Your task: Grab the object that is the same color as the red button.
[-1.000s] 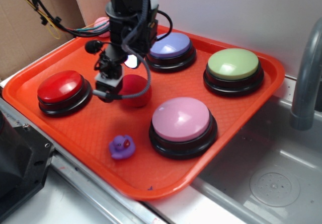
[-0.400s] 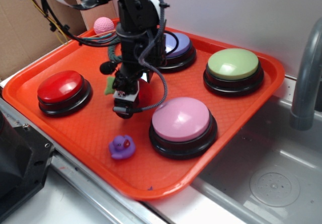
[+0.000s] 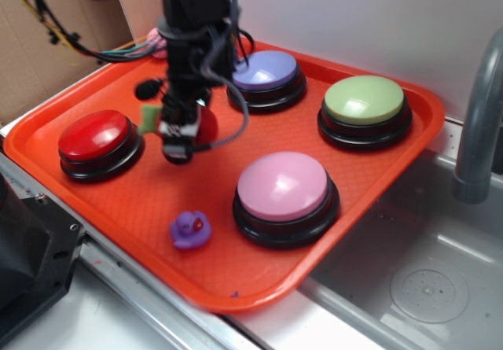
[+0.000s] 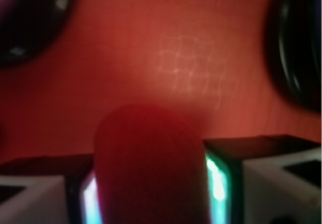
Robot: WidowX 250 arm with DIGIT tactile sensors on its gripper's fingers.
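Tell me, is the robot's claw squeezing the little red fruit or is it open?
Squeezing it. In the wrist view the red fruit fills the gap, with a finger tight against each side of the gripper.

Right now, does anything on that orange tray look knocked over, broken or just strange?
Nothing looks damaged or spilled. The four dome buttons sit upright on the tray. The only unusual thing is the red toy fruit, clamped between the gripper fingers, still resting on the tray.
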